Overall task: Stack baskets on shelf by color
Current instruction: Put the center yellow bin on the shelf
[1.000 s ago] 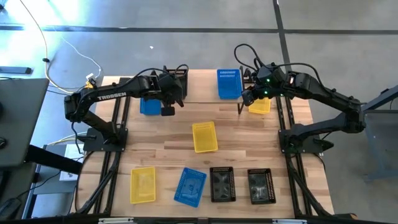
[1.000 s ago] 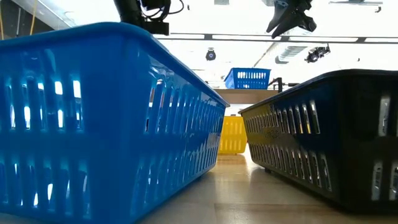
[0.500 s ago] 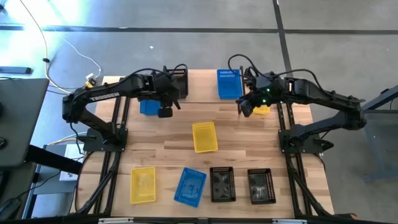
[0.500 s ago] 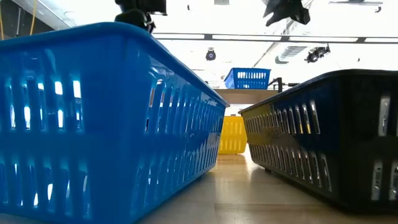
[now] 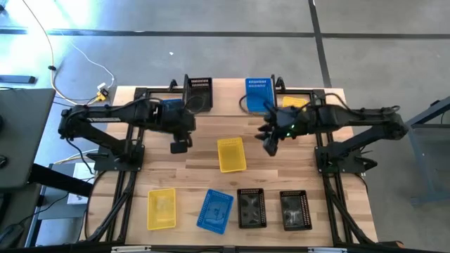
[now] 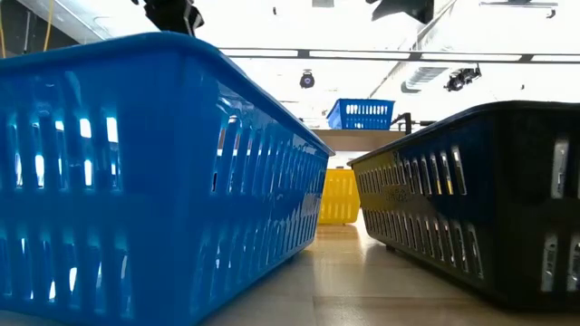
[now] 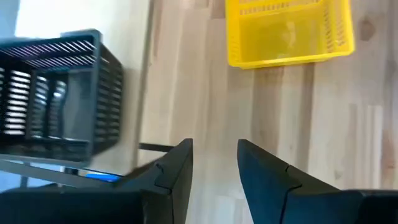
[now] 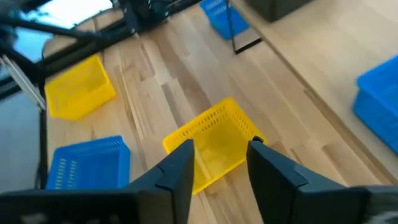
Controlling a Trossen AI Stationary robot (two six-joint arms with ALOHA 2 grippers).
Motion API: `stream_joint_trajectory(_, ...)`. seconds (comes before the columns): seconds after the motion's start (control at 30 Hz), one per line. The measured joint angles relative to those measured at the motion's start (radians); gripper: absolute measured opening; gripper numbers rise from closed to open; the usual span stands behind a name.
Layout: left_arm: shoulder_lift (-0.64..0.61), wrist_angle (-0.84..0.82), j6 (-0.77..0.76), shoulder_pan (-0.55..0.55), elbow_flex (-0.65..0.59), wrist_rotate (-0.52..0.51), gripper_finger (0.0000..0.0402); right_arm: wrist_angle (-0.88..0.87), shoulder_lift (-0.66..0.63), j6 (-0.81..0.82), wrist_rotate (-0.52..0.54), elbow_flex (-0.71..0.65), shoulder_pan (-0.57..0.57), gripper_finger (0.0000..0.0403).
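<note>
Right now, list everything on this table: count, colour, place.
Blue baskets: three; on the shelf's middle, partly hidden by its left end, table edge opposite the shelf.
Yellow baskets: three; shelf's right end, table centre, opposite edge.
Black baskets: three; on the shelf, two at the opposite edge.
Shelf: one, light wood.
Table: one, wooden.
Left gripper: open, empty.
Right gripper: open, above the centre basket.

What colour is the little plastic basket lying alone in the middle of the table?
Yellow. The small yellow mesh-sided plastic basket shows best in the high view, between both arms.
</note>
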Motion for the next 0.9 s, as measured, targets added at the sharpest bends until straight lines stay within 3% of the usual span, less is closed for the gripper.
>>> stream_joint_trajectory(0.17,-0.028,-0.001,-0.104,-0.089,-0.046,-0.005,0.0115,-0.029,0.049,-0.012,0.000,0.000,0.049,0.0179)
stream_joint_trajectory(0.3,-0.031,0.005,-0.137,-0.157,-0.047,-0.008,0.0115,-0.141,0.068,0.001,-0.007,0.000,0.066,0.0185)
stream_joint_trajectory(0.63,-0.031,0.007,-0.171,-0.233,-0.047,-0.063,0.0115,-0.442,0.070,0.013,0.119,0.000,0.061,0.0172)
stream_joint_trajectory(0.8,-0.030,0.007,-0.170,-0.233,-0.047,-0.063,0.0115,-0.639,0.070,0.012,0.243,0.000,0.019,0.0172)
stream_joint_trajectory(0.9,-0.030,0.006,-0.170,-0.233,-0.047,-0.063,0.0115,-0.701,0.070,0.012,0.264,0.000,-0.022,0.0172)
